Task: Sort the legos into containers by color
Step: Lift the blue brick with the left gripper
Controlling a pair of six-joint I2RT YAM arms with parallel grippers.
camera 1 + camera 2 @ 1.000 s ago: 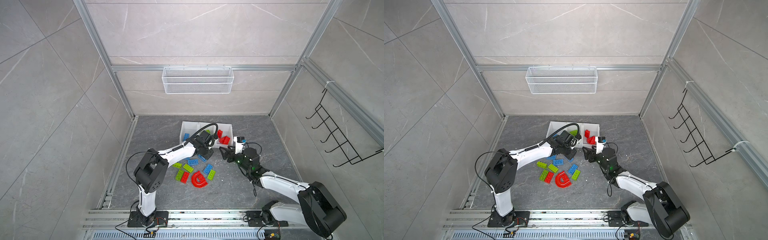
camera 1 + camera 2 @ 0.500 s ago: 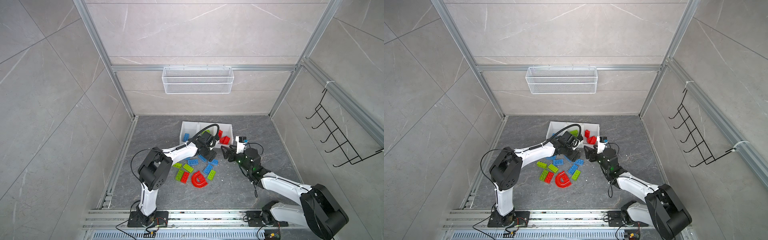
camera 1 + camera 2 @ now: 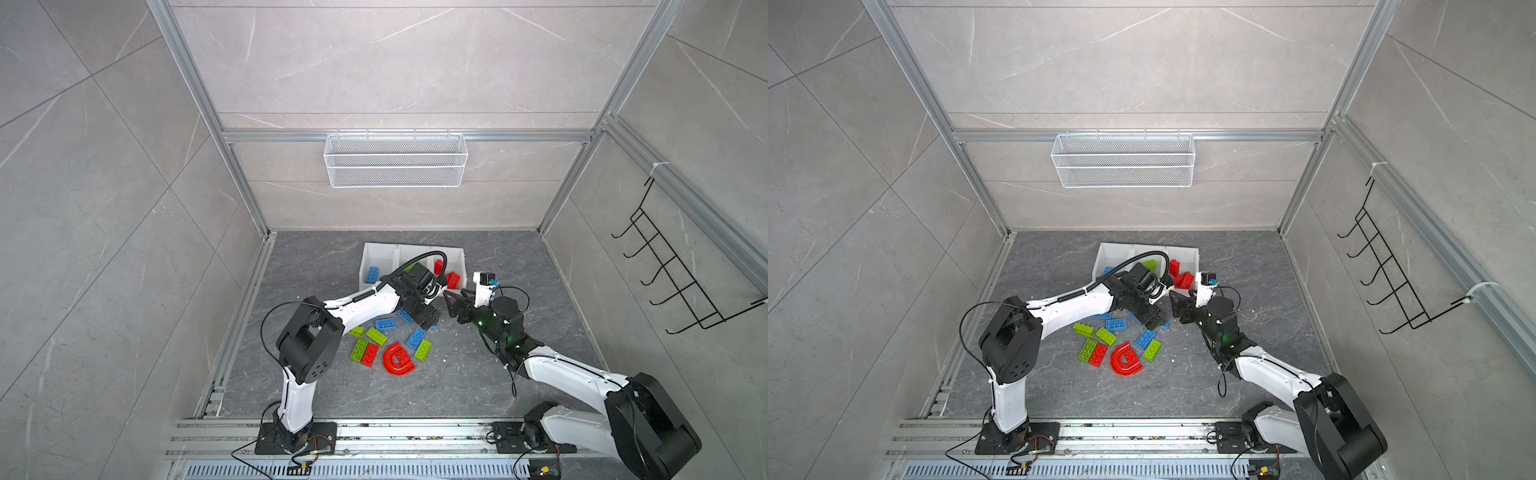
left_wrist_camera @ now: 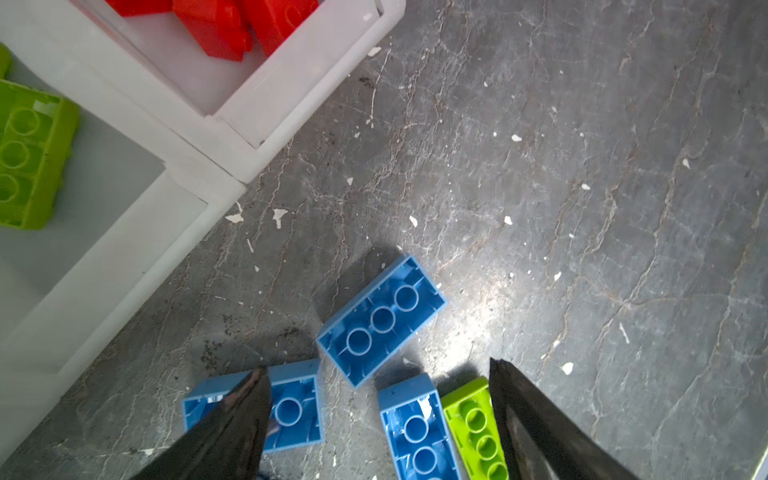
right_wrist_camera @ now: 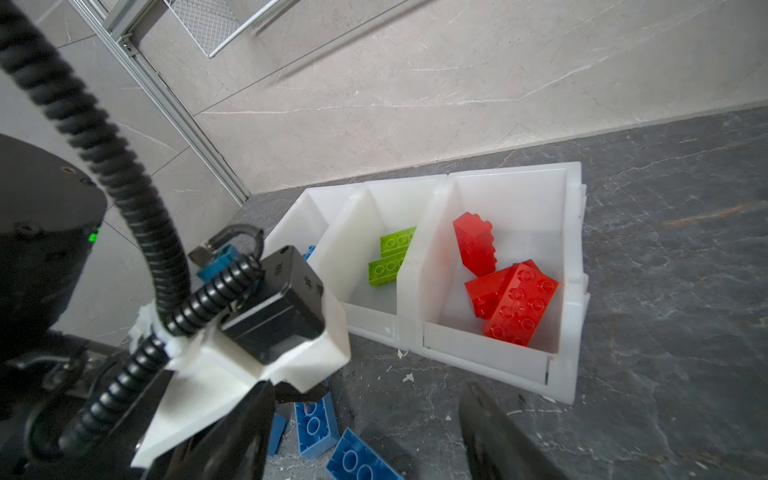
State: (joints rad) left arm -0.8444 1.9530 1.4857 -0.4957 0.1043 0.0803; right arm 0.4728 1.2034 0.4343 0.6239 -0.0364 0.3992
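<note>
In both top views the dark grey marbled floor (image 3: 415,399) lies bare across the lower middle and right. Scattered blue, lime green and red studded plastic bricks (image 3: 384,324) crowd the centre, and three joined white plastic bins (image 3: 376,253) wall off the space behind. The black left gripper (image 3: 428,318) and black right gripper (image 3: 451,305) stand close there, with only a narrow gap between them.

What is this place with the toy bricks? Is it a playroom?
Probably a robot test booth, not a playroom: two white-and-black robot arms bolted to a metal rail, grey stone-look walls in an aluminium frame.
</note>
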